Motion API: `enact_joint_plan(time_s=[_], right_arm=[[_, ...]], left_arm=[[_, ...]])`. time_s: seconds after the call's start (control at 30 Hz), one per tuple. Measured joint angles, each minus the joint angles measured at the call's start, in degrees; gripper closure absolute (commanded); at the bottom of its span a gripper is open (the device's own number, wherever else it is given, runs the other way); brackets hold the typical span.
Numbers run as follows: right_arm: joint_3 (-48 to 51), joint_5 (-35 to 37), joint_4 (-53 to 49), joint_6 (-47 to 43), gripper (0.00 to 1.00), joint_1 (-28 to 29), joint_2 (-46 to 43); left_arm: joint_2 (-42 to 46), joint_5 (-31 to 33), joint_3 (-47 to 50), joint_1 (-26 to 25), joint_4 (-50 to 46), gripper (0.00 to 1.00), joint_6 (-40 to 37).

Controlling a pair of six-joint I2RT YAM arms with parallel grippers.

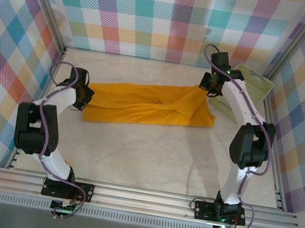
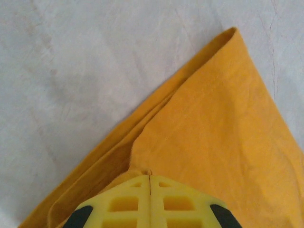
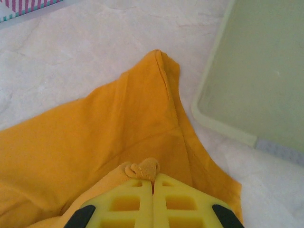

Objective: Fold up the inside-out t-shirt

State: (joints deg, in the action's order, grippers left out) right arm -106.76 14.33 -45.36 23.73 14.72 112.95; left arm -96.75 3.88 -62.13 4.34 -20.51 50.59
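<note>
The inside-out t-shirt (image 1: 147,107) is a mustard-orange cloth stretched out in a long band across the middle of the table. My left gripper (image 1: 83,98) sits at its left end. In the left wrist view its yellow fingers (image 2: 123,204) are pressed together, pinching a small fold of the shirt (image 2: 218,123) at the tips of the left gripper (image 2: 150,176). My right gripper (image 1: 208,87) is at the shirt's far right corner. In the right wrist view the right gripper (image 3: 153,178) is shut, with a little bunch of the orange fabric (image 3: 95,137) squeezed out between its tips.
A pale green plastic basket (image 1: 251,84) stands at the back right, just beyond the right gripper, and its rim (image 3: 223,128) lies close to the shirt's corner. Checked walls enclose the table on three sides. Bare marbled table (image 1: 150,160) lies in front of the shirt.
</note>
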Motion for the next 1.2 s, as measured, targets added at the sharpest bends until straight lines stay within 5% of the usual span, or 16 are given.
enact_joint_plan(time_s=[0.83, 1.2], right_arm=[[-25.24, 4.63, -5.55, -3.74, 1.00, 0.00, 22.99], [-11.85, 6.69, -2.19, -3.69, 1.00, -0.44, 12.24]], left_arm=[[-14.08, -0.46, -11.82, 2.99, 1.22, 1.00, -2.21], [-3.89, -1.75, -4.90, 3.48, 5.31, 1.00, -2.14]])
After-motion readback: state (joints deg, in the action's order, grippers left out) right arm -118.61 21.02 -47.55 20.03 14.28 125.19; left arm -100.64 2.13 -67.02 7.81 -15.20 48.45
